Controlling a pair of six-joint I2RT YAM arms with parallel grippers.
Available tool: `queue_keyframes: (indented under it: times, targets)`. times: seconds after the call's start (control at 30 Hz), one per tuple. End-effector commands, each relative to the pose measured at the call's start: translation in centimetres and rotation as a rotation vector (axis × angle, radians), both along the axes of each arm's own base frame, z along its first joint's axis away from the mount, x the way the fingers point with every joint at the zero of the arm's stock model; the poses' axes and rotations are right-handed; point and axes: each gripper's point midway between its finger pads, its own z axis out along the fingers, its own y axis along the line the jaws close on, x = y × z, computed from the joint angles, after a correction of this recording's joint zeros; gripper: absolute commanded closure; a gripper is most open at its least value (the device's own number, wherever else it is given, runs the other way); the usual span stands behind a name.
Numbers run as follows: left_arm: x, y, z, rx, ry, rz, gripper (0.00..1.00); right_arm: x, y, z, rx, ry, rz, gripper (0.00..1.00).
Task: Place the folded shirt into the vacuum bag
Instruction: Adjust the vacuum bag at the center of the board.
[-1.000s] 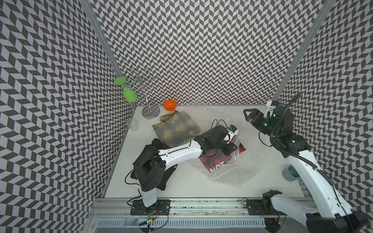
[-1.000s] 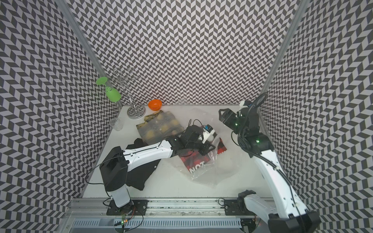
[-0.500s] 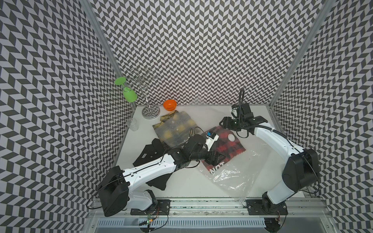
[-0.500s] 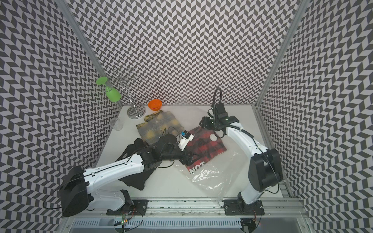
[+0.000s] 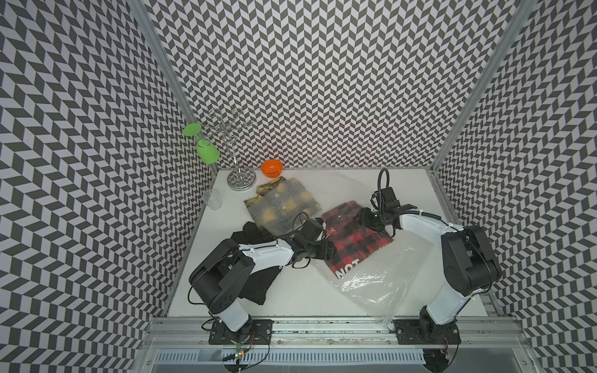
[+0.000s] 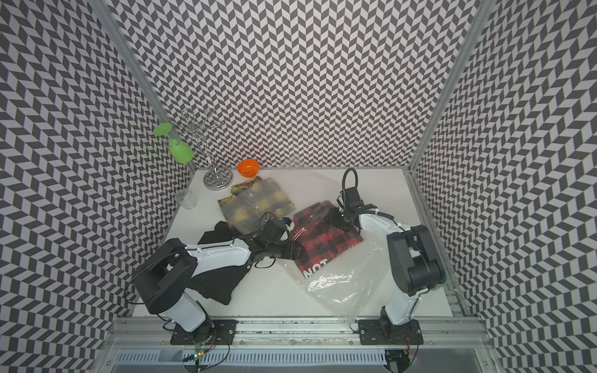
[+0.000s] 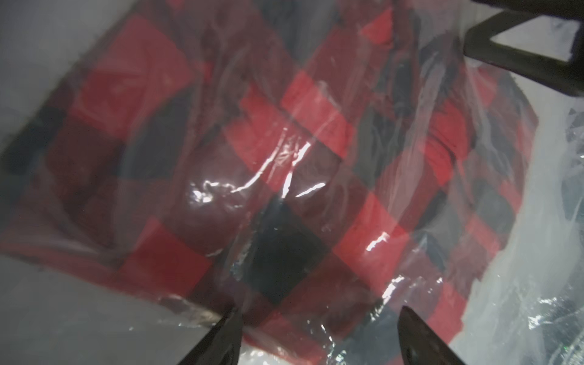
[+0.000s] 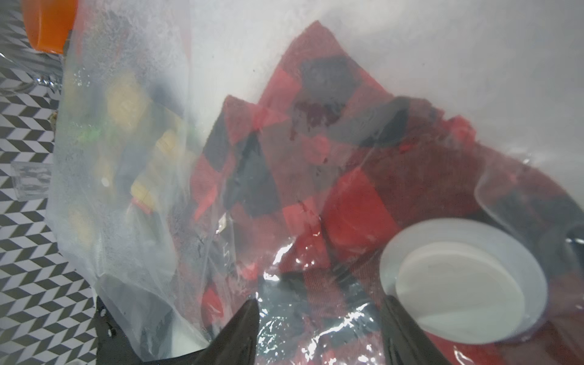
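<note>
A red-and-black plaid folded shirt lies mid-table inside the clear crinkly vacuum bag, whose loose end trails toward the front. My left gripper rests at the shirt's near-left edge, open, with bag film over the shirt between its fingers. Over the shirt's far edge, my right gripper is low on the bag and partly open, beside the round white valve. The plaid shirt shows through the plastic there.
A yellow-olive plaid shirt partly under the same clear bag lies behind on the left. A black garment lies under the left arm. An orange bowl, a metal glass rack with a green glass and a clear cup stand at the back left.
The right arm came down from high on the right onto the shirt's far edge. The left gripper opened and drew back toward the shirt's near-left edge.
</note>
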Motion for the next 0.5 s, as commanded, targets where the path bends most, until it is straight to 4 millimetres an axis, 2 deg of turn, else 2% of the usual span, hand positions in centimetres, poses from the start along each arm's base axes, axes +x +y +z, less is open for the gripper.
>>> queue_keyframes:
  times: [0.0,0.07,0.17,0.3,0.47]
  targets:
    - [2.8,0.0,-0.3,0.007,-0.039,0.059,0.22,0.6,-0.4,-0.8,0.043,-0.012,-0.051,0.38]
    - [3.6,-0.1,-1.3,0.029,-0.031,0.068,0.22,-0.4,-0.8,-1.7,0.047,0.006,-0.07,0.38]
    - [4.7,-1.0,-1.6,0.03,-0.038,0.066,0.22,-2.3,-1.3,-3.4,0.054,0.048,-0.082,0.38]
    - [7.4,-3.0,-0.6,0.027,-0.079,0.044,0.22,-5.3,-1.1,-4.9,0.108,0.105,-0.087,0.39]
    - [10.9,-5.4,-0.3,0.039,-0.108,0.008,0.22,-6.8,-0.7,-4.2,0.172,0.103,-0.103,0.39]
